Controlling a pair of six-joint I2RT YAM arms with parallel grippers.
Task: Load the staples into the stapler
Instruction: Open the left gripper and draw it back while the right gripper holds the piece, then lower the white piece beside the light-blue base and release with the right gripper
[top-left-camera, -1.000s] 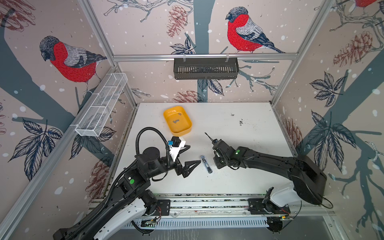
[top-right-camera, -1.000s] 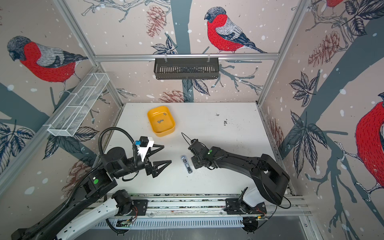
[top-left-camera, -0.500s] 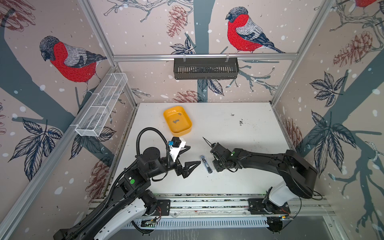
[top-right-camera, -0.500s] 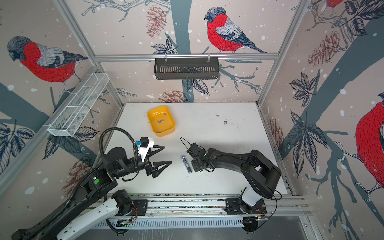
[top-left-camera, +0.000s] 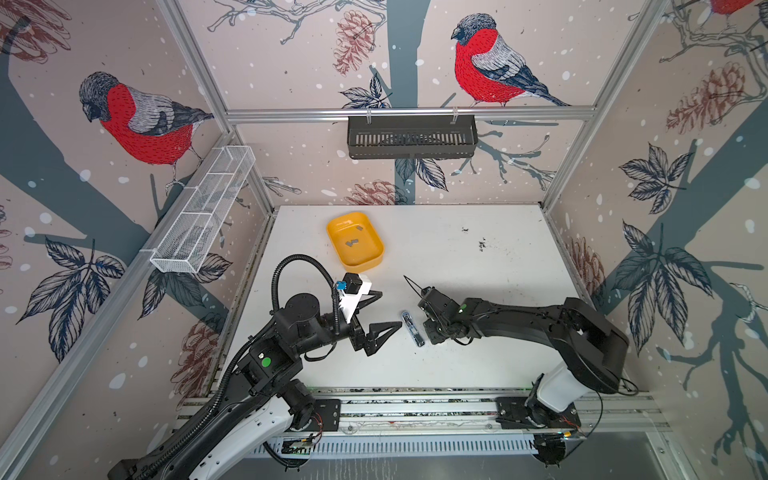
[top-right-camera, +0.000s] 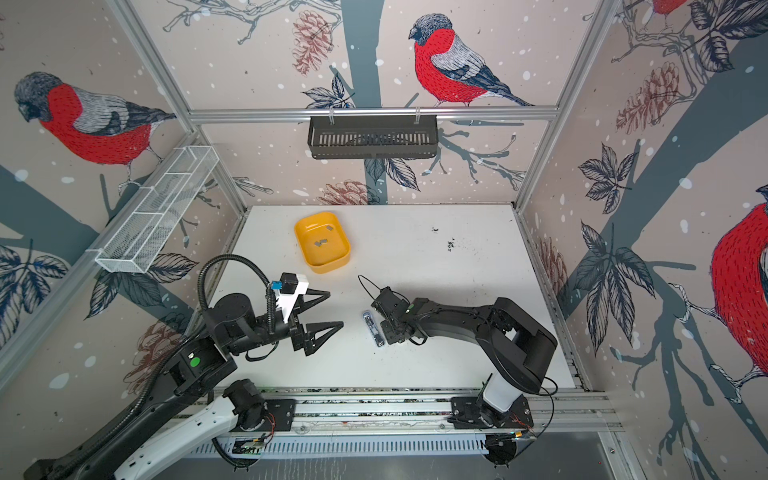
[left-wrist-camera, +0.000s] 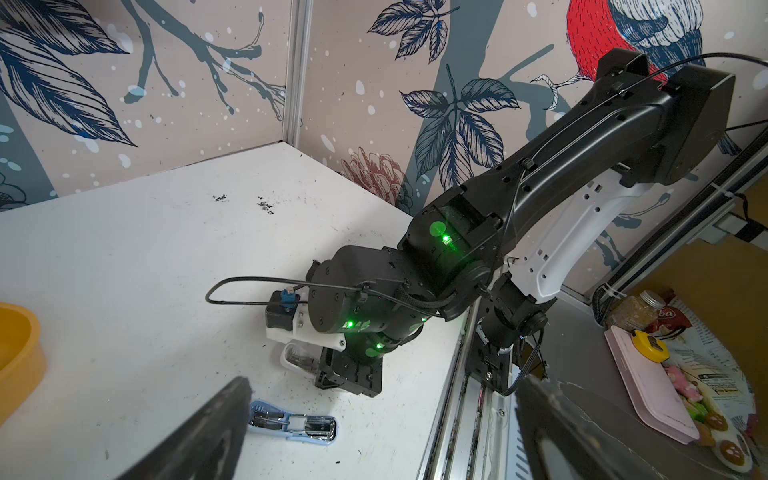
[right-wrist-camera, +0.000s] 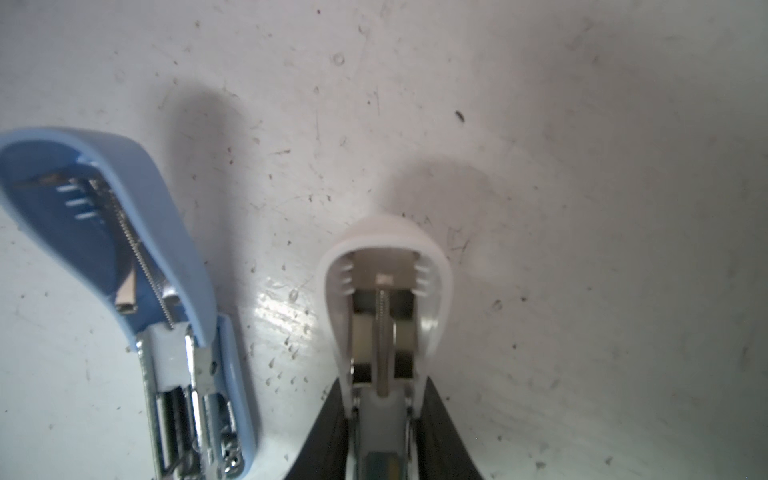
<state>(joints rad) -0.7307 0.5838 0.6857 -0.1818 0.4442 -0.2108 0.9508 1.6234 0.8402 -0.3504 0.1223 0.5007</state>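
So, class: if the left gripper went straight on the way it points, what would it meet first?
Most likely the right arm: it would pass above the small light-blue plastic stapler, lying open just ahead of the left gripper. The right gripper is gripping a white plastic stapler.

The right gripper holding the white stapler now sits slightly closer to the blue stapler; its elbow is folded further in
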